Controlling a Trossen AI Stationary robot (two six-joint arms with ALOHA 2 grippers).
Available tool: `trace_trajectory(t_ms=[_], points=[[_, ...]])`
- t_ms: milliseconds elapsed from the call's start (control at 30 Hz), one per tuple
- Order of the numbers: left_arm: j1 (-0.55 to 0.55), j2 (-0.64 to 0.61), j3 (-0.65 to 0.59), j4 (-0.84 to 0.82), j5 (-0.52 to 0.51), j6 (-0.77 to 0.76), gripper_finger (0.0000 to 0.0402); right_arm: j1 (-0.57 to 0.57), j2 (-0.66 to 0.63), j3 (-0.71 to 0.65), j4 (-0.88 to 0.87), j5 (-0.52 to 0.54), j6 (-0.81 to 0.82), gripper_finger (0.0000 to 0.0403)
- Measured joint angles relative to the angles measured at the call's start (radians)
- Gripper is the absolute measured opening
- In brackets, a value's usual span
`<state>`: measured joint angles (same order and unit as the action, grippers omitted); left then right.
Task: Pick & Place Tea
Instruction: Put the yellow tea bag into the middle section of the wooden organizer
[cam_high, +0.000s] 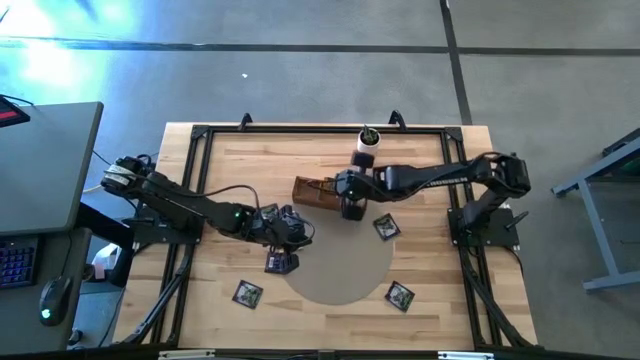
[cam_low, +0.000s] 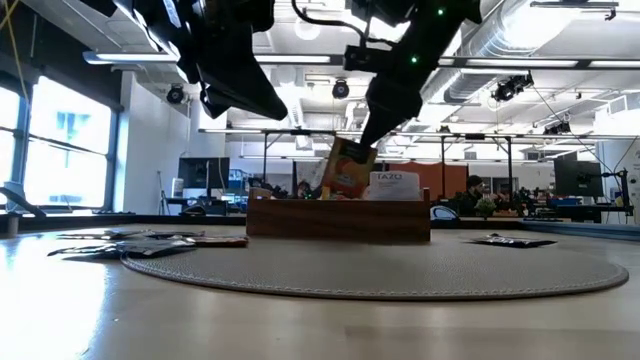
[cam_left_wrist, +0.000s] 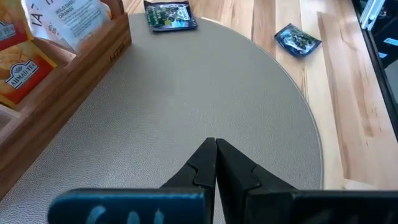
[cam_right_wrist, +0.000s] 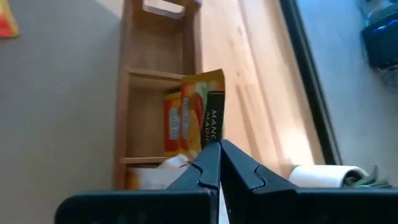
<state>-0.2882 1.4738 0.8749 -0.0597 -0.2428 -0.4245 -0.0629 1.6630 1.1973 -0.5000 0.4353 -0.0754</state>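
An orange tea sachet stands tilted in a compartment of the wooden box at the far side of the round grey mat. My right gripper is over the box, shut on that sachet. A white sachet stands in the box beside it. Dark printed sachets lie flat on the mat's edge and on the table. My left gripper hovers shut above the mat, in front of the box, touching nothing. My right gripper pinches the orange sachet at its upper edge between the two fingers, which slant down from above and from the table's right. The sachet hangs tilted below the fingers, and its lower part is inside the box behind the wall.
A small white cup with a plant stands just beyond the box near the table's far edge. Another orange sachet sits in the box. A black frame runs around the tabletop. The mat's middle is bare.
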Motion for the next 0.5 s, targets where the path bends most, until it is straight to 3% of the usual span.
trace_trajectory(t_ms=[233,500], points=[[0.000,0.001,0.000,-0.024,0.000,0.000,0.0007,-0.023,0.000,0.000,0.045,-0.074,-0.102,0.0003],[0.000,0.001,0.000,-0.027,0.002,0.000,0.0007,-0.029,0.000,0.000,0.078,-0.069,-0.116,0.0030]])
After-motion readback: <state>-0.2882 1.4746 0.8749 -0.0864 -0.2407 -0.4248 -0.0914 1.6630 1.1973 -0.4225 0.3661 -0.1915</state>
